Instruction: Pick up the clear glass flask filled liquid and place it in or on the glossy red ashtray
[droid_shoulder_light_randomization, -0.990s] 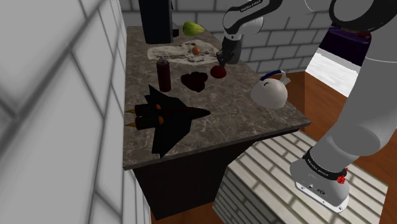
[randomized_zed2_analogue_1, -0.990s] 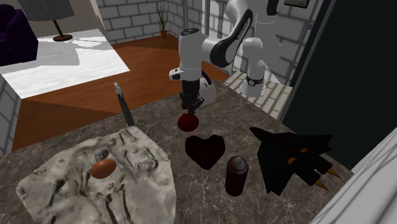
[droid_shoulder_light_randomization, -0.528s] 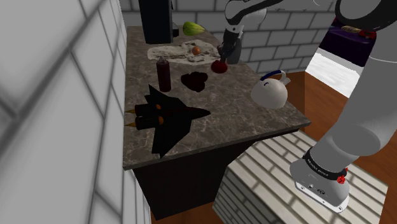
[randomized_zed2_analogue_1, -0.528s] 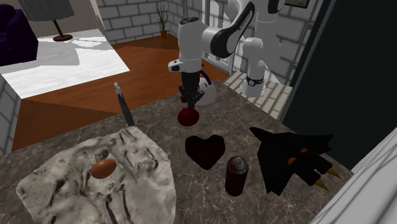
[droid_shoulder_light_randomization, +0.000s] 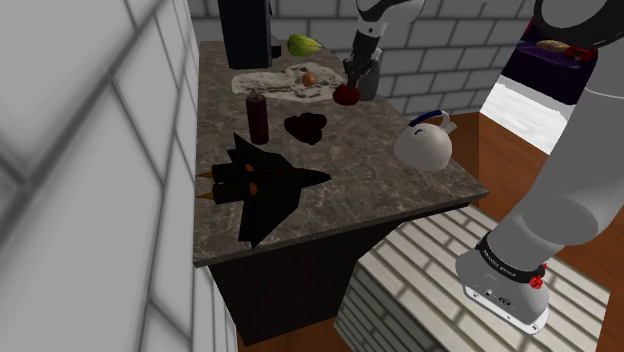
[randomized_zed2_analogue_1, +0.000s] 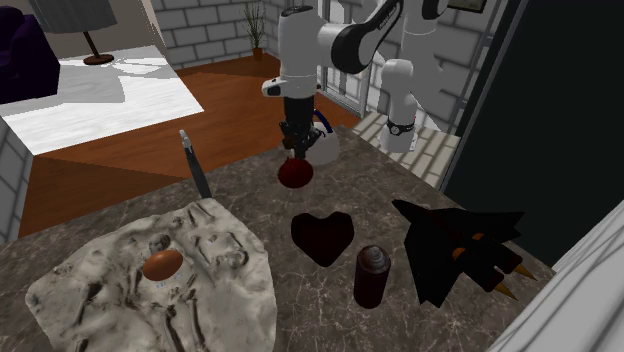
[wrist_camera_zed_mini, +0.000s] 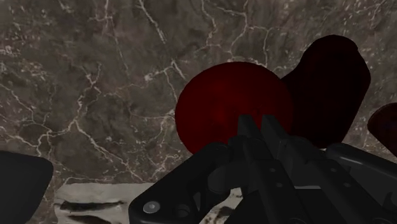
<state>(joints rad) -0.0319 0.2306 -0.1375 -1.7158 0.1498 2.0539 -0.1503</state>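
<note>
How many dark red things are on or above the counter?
3: the round flask held in the claw, the heart-shaped ashtray on the counter, and the bottle beside the jet.

The flask at frame centre is deep red, as is the heart-shaped ashtray below it. The table is brown-grey marble with white veins. The pincer is black. At lower right, the toy jet is black with orange tips.

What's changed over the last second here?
The claw, shut on the round red flask, has lifted it higher above the marble counter. The heart-shaped ashtray, dark red can and black toy jet stayed put.
</note>
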